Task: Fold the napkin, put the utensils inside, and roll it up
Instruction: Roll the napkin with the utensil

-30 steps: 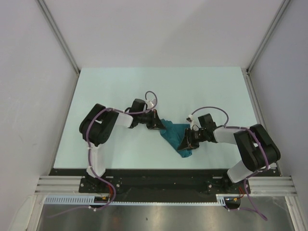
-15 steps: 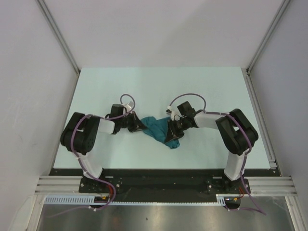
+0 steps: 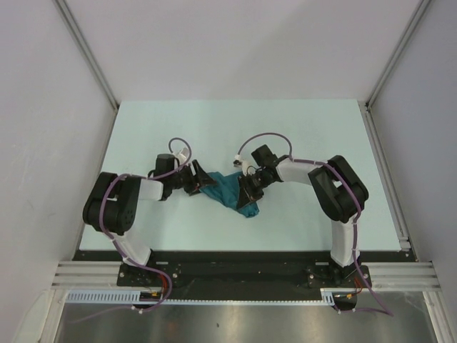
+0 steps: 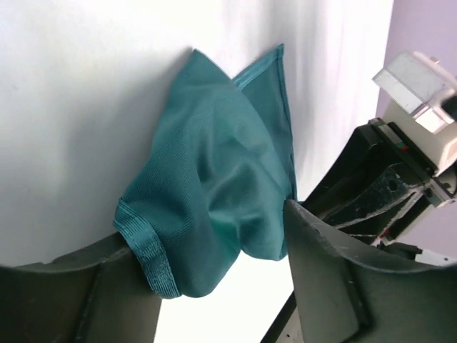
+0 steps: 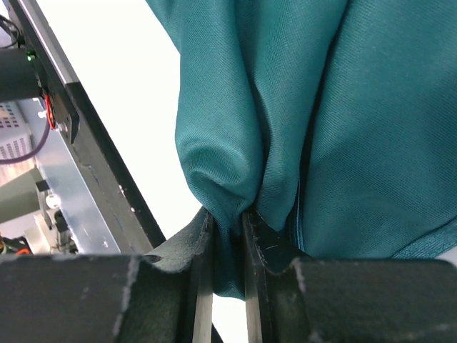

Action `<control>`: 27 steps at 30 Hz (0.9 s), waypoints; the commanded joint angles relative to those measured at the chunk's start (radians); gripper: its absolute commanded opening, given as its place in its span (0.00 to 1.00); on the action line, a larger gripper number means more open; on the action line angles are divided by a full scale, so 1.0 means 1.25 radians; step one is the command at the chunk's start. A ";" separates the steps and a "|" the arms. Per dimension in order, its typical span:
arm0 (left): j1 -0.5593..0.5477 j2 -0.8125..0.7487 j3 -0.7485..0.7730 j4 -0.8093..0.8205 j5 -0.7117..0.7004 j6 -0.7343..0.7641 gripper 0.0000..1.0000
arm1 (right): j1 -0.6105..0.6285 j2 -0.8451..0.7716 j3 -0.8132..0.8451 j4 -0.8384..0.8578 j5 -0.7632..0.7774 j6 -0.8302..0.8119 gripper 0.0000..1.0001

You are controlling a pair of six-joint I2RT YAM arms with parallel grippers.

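Napkin position: the napkin [image 3: 230, 191] lies bunched near the middle of the table [image 3: 300, 128], between the two grippers, one corner pointing toward the near edge
Napkin condition: crumpled into loose folds; no flat, squared fold shows in any view
Left gripper: the left gripper [image 3: 205, 180] has its jaws spread wide; a hemmed edge of the cloth sits between them, just beside one finger, and is not pinched
Right gripper: the right gripper [image 5: 227, 223] has its jaws pressed together on a gathered pleat of the cloth, which bulges out above the fingertips
Spoon: not visible in any view; whether it sits under the cloth or elsewhere cannot be told
Completed steps: none confirmed; the cloth is gathered, not neatly folded
Steps left, as judged: fold the cloth flat, place the spoon inside, roll it up
Progress estimate: early stage, fold in hand and unfinished
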 commanded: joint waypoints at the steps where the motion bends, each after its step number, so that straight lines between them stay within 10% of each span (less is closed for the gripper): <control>1: 0.021 -0.014 0.006 0.041 0.033 -0.016 0.71 | 0.012 0.033 -0.011 -0.051 0.041 -0.071 0.00; 27: -0.012 0.026 0.022 -0.039 0.067 0.025 0.63 | 0.056 -0.008 -0.018 -0.151 -0.087 -0.302 0.00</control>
